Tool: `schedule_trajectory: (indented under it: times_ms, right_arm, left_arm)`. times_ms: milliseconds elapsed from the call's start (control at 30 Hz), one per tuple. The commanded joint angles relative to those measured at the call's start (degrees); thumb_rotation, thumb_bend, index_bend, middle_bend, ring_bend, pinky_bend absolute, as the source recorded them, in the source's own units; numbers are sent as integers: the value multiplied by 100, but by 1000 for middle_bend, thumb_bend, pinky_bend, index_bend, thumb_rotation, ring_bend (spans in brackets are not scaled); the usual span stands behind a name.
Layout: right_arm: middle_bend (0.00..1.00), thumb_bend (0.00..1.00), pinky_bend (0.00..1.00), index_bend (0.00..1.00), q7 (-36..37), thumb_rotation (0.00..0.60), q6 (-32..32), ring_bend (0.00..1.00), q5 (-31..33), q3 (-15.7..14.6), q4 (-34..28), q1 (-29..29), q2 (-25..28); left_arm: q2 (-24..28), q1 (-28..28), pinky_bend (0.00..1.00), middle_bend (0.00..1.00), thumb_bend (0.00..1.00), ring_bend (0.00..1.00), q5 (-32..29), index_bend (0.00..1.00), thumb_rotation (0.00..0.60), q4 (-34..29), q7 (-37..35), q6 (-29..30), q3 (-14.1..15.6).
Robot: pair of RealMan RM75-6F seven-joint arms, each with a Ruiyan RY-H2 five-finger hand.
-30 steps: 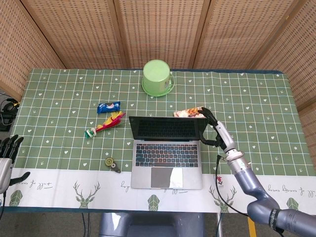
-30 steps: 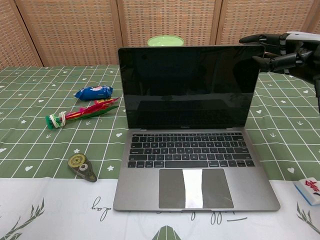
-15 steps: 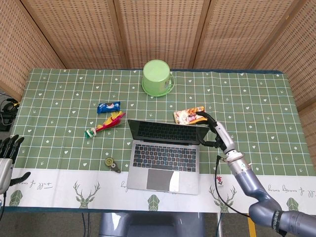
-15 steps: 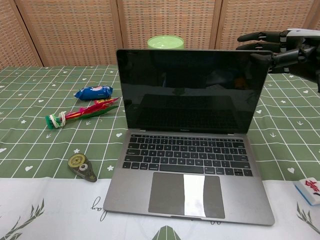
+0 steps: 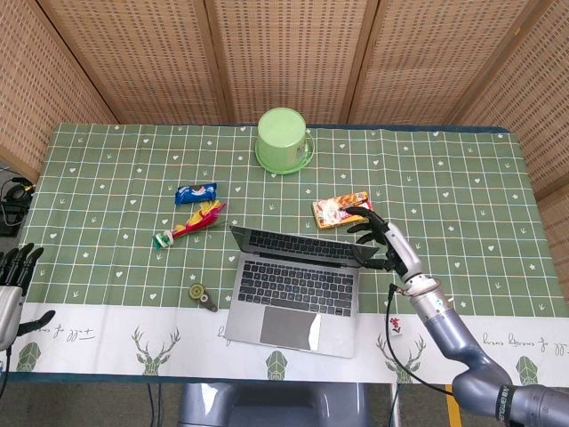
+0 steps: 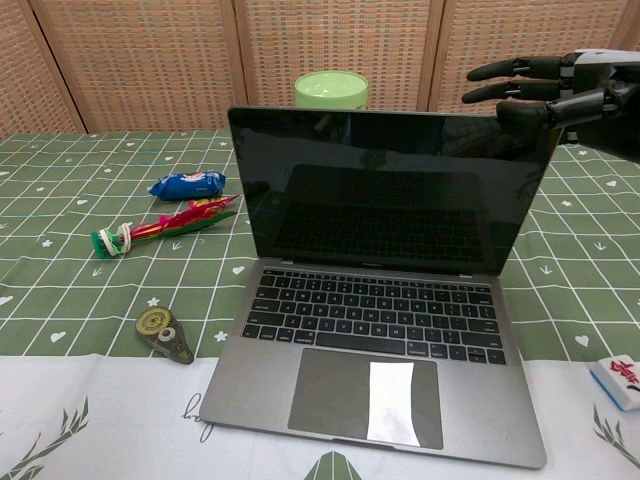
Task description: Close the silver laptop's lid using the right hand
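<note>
The silver laptop point(image 5: 298, 285) lies open near the table's front edge, its base turned slightly. In the chest view its dark screen point(image 6: 390, 195) faces me, tipped somewhat forward. My right hand point(image 5: 380, 242) is at the lid's upper right corner. Its fingers point(image 6: 510, 80) are spread and reach over the top edge from behind, and the thumb touches the corner. My left hand point(image 5: 12, 269) hangs off the table's left front, fingers apart, holding nothing.
A green cup point(image 5: 284, 140) stands at the back centre. A blue packet point(image 5: 196, 192) and a red-yellow feather toy point(image 5: 191, 222) lie left of the laptop, a tape dispenser point(image 5: 202, 296) at front left. An orange packet point(image 5: 336, 207) sits behind the right hand, a small tile point(image 5: 396, 325) at front right.
The lid has tipped forward and down under the right hand. The laptop's base has slid toward the front edge and turned a little. The left hand has not moved.
</note>
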Motion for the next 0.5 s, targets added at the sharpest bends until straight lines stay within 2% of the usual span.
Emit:
schedule_trajectory:
  times_ms: [33, 500]
  right_arm:
    - [271, 631, 511, 243, 44, 600, -39, 367, -44, -31, -41, 0, 28]
    - [291, 611, 530, 265, 280, 600, -565, 390, -68, -208, -525, 93, 368]
  left_arm:
    - [5, 2, 0, 0, 47, 0, 2, 0, 600, -5, -7, 9, -3]
    - [14, 5, 0, 0, 47, 0, 22, 0, 600, -19, -10, 12, 11]
